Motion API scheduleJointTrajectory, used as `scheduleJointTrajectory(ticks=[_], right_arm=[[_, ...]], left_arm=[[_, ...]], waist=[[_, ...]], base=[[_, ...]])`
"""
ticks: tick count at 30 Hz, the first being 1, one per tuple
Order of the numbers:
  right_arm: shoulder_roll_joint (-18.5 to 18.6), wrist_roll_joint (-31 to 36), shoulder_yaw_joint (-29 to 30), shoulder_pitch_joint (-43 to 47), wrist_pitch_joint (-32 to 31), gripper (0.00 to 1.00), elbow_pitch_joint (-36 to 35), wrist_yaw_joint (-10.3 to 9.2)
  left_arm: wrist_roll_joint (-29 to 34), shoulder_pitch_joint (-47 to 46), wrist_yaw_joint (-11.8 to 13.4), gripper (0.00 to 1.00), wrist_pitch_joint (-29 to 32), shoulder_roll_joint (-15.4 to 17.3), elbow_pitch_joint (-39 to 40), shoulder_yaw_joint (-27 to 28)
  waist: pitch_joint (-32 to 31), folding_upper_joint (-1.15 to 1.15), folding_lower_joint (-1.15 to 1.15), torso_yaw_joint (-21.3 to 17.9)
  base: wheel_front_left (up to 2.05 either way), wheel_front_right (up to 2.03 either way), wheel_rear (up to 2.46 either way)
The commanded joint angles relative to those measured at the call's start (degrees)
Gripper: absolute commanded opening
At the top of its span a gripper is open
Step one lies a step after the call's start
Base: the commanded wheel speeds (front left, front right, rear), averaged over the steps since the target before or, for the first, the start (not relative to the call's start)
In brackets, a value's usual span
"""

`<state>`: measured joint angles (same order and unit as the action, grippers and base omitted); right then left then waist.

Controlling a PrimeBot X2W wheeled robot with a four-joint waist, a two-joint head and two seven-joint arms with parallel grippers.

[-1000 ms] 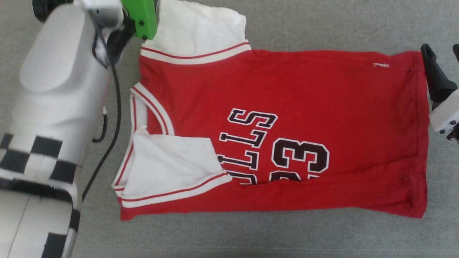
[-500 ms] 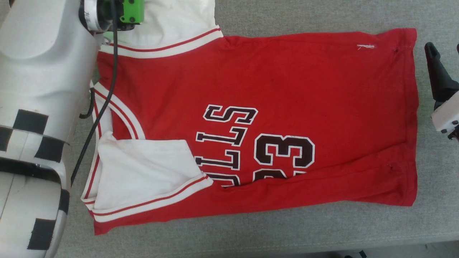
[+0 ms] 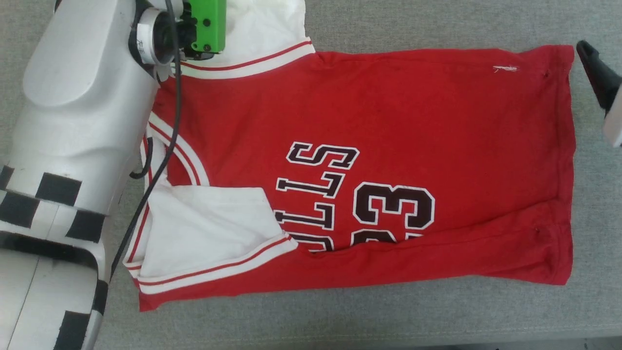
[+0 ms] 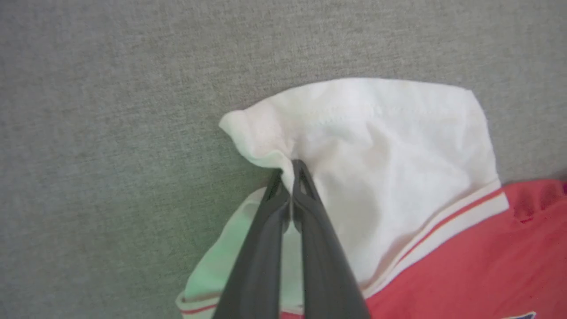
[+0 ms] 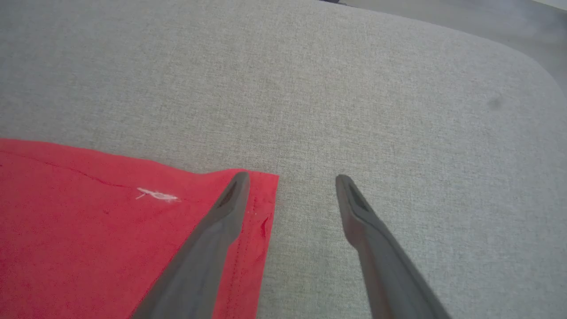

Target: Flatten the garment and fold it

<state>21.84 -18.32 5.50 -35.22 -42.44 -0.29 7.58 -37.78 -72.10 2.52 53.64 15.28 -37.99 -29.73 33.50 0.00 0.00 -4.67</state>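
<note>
My left claw (image 4: 288, 166) is pinched shut on the edge of the white sleeve (image 4: 376, 146) at the far left corner of the shirt (image 3: 388, 121). From there the red body runs lengthwise to the right across the grey surface (image 3: 437, 311), print up, near edge folded over. My right claw (image 5: 292, 177) hangs open at the far hem corner, one finger over the cloth, gripping nothing.

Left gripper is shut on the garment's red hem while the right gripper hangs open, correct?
No: the left wrist view shows the left gripper shut on the garment's white sleeve, not its red hem. The right gripper does hang open.
</note>
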Motion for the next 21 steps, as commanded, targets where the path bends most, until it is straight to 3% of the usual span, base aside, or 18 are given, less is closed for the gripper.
scheduleJointTrajectory(ticks=[1, 8, 15, 16, 17, 18, 21], right_arm=[[0.9, 0.2, -1.6, -2.5, -3.2, 1.0, -0.1, -0.09], [4.5, 2.2, -7.9, -8.5, -21.1, 1.0, 2.8, -0.09], [4.6, 3.1, -11.4, -8.3, -27.3, 1.0, 5.0, -0.09], [4.6, 2.9, -11.4, -8.2, -27.4, 0.93, 5.1, -0.09], [4.5, 2.6, -11.6, -8.1, -27.6, 0.36, 5.2, -0.09], [4.6, 2.3, -11.7, -8.0, -28.0, 0.0, 5.2, -0.09], [4.6, 1.6, -11.3, -8.1, -28.3, 0.0, 4.8, -0.09]], left_arm=[[-0.4, 1.1, 0.0, 0.0, 0.2, 0.3, 0.8, 0.1], [-0.7, 0.9, 0.5, 0.0, 0.7, 0.7, 6.4, 0.0], [-1.1, 1.7, 1.3, 0.0, 0.4, 1.1, 10.3, 0.2], [-1.1, 1.9, 1.4, 0.0, 0.4, 1.2, 10.5, 0.3], [-1.1, 2.0, 1.4, 0.0, 0.5, 1.3, 10.7, 0.2], [-1.2, 2.2, 1.4, 0.0, 0.5, 1.4, 10.9, 0.2], [-1.5, 2.5, 1.1, 0.0, 0.5, 1.6, 11.4, 0.2]], waist=[[0.2, 0.0, 0.0, 0.4], [2.2, 0.0, 0.0, 2.4], [4.1, 0.0, 0.0, 4.0], [4.2, 0.0, 0.0, 4.0], [4.3, 0.0, 0.0, 4.0], [4.3, 0.0, 0.0, 4.0], [4.2, 0.0, 0.0, 3.9]], base=[[0.0, 0.0, 0.0], [0.0, 0.0, 0.0], [0.0, 0.0, 0.0], [0.0, 0.0, 0.0], [0.0, 0.0, 0.0], [0.0, 0.0, 0.0], [0.0, 0.0, 0.0]])
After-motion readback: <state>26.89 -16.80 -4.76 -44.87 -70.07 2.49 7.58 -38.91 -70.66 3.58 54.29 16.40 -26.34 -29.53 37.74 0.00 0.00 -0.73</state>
